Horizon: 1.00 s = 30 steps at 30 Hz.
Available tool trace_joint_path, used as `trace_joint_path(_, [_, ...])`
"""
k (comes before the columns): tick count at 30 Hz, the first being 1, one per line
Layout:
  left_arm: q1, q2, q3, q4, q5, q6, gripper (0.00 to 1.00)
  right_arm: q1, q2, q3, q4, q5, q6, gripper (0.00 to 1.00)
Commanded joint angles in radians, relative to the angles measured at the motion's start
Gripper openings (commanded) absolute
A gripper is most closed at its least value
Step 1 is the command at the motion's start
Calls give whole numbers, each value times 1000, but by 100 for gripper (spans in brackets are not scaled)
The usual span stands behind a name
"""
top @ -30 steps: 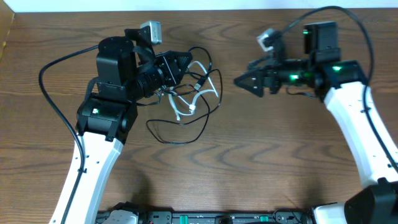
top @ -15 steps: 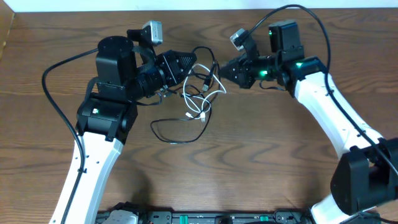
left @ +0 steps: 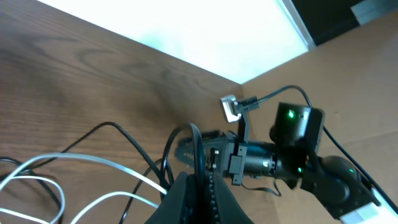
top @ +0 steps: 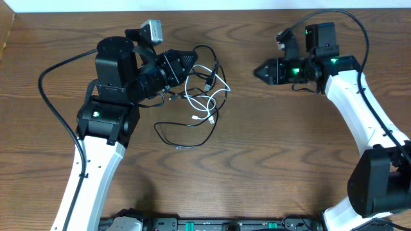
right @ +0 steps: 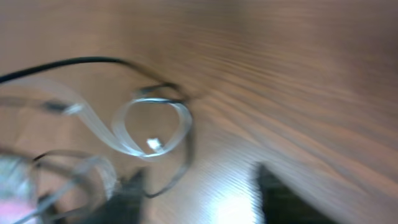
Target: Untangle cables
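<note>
Nearest: a slack loop of the black cable (top: 186, 142), hanging in the air, trailing free. Slack probably deliberate, giving the knot above room to loosen. Just beyond: the white cable (top: 207, 96), hanging in loose coils, one plug end pointing down toward the black loop, crossing the black strand at several places. Tangled, not yet parted. Farther up, at the left edge of the tangle: the left gripper (top: 192, 61), clenched, apparently pinching the black cable at its rise out of the coils. Seems to serve as an anchor, holding one strand lifted and fixed for drawing the white one away from it. Across a bare stretch of wood: the right gripper (top: 261, 70), aimed at the tangle yet well apart from it, fingers spread, grasping nothing. Probably stands there for an approach from the opposite side.

From overhead: shows the whole layout and the gap between the arms, but gives no clear sight of either pair of jaws. From the left wrist: shows shut fingertips at the bottom edge, the black strand arching up from between them, white loops low to the left, the right arm facing in beyond. From the right wrist, blurred: shows two dark fingers apart, bare wood between, a white loop and a black strand ahead. Plug ends there too smeared to tell.
</note>
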Motion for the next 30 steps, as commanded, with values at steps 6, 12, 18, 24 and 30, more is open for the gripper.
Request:
trace_joint_path(6, [2,-7,26,5,129,-120,7,89,-30,4,126,-272,-135,61])
trace_joint_path(12, [2,-7,26,10,128,-194,8,161,-30,4,179,-278,-143,60])
trace_joint_path(18, [2,-7,26,10,127,-219,7,180,-26,4,195,-261,-141,55])
trace_joint_path(24, [3,-7,26,10,121,-219,7,104,-27,5,131,-349,-165,59])
trace_joint_path(30, [3,-7,26,12,114,-219,7,67,-27,4,111,-530,-249,61])
